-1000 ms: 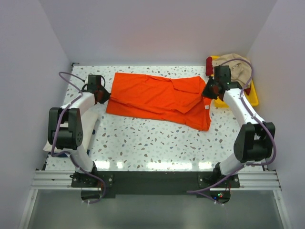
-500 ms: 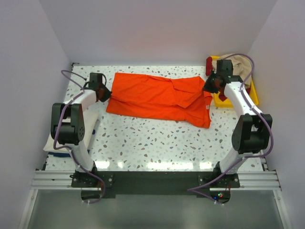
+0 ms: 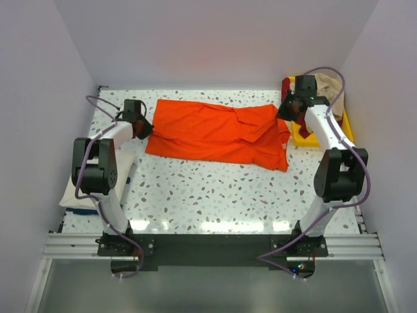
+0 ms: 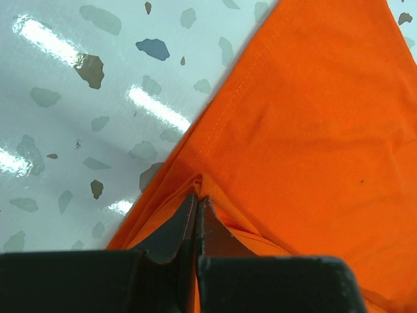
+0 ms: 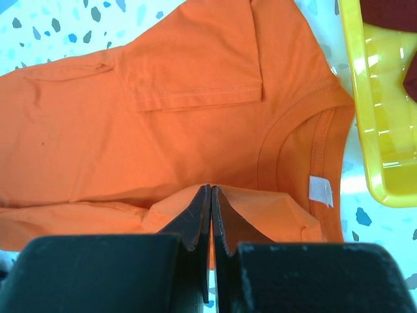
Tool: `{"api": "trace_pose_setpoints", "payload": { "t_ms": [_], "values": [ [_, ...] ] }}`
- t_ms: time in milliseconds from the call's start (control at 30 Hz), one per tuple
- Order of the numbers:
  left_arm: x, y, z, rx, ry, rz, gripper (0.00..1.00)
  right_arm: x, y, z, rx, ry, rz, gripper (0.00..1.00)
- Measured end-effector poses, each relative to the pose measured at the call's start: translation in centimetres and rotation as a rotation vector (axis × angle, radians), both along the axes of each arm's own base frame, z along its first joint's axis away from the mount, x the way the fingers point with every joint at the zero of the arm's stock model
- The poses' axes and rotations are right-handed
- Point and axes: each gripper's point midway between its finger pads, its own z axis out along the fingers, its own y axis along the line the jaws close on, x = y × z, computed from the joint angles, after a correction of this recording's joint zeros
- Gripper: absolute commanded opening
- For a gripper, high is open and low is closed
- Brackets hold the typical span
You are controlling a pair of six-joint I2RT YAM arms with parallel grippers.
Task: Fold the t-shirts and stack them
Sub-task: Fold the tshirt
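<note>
On the table, left arm: reaches toward 12 o'clock with the elbow raised; left gripper [image 3: 144, 128] sits low at the shirt's left edge.
Left gripper state: jaws clenched, pinching a tented fold of the orange t-shirt [image 3: 215, 134] at its edge.
Right arm: extends toward 12 o'clock; right gripper [image 3: 285, 116] is at the shirt's collar end, just beside the yellow tray [image 3: 345, 134].
Right gripper state: jaws clenched on a fold of the same shirt; the white neck tag [image 5: 320, 190] lies near, at 3 o'clock in the wrist view.
Orange t-shirt: spread flat across the far half, between both grippers, one sleeve folded over the body.
Yellow tray: far right corner, holding a beige t-shirt [image 3: 329, 88] and a dark red t-shirt [image 3: 286, 87].
Surface: glossy white speckled tabletop [image 3: 208, 189].
Room: plain pale walls [image 3: 215, 45] on three sides.
</note>
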Motion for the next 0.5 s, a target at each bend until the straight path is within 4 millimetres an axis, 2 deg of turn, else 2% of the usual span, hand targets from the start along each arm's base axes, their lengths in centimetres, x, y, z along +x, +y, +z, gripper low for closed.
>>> {"api": "trace_pose_setpoints", "payload": {
  "t_ms": [100,133,167,233,267,367,500],
  "values": [
    [0.0,0.0,0.0,0.0,-0.001,-0.001,0.14,0.1,0.0,0.3,-0.002,-0.007,0.001,0.0],
    [0.0,0.0,0.0,0.001,-0.001,-0.002,0.21,0.1,0.0,0.3,-0.002,-0.007,0.002,0.0],
    [0.0,0.0,0.0,0.004,-0.001,-0.005,0.34,0.1,0.0,0.3,-0.003,-0.007,0.002,0.0],
    [0.0,0.0,0.0,0.007,-0.001,-0.007,0.42,0.1,0.0,0.2,-0.005,-0.006,0.004,0.0],
    [0.0,0.1,0.1,0.008,-0.002,-0.008,0.5,0.1,0.0,0.3,-0.007,-0.006,0.006,0.0],
    [0.1,0.1,0.7,0.012,-0.015,-0.004,0.52,0.2,-0.1,0.2,-0.009,-0.004,0.008,0.0],
    [-0.5,0.5,2.9,0.021,-0.059,0.009,0.52,0.5,-0.1,-0.4,-0.014,0.007,0.011,0.0]
  ]
}}
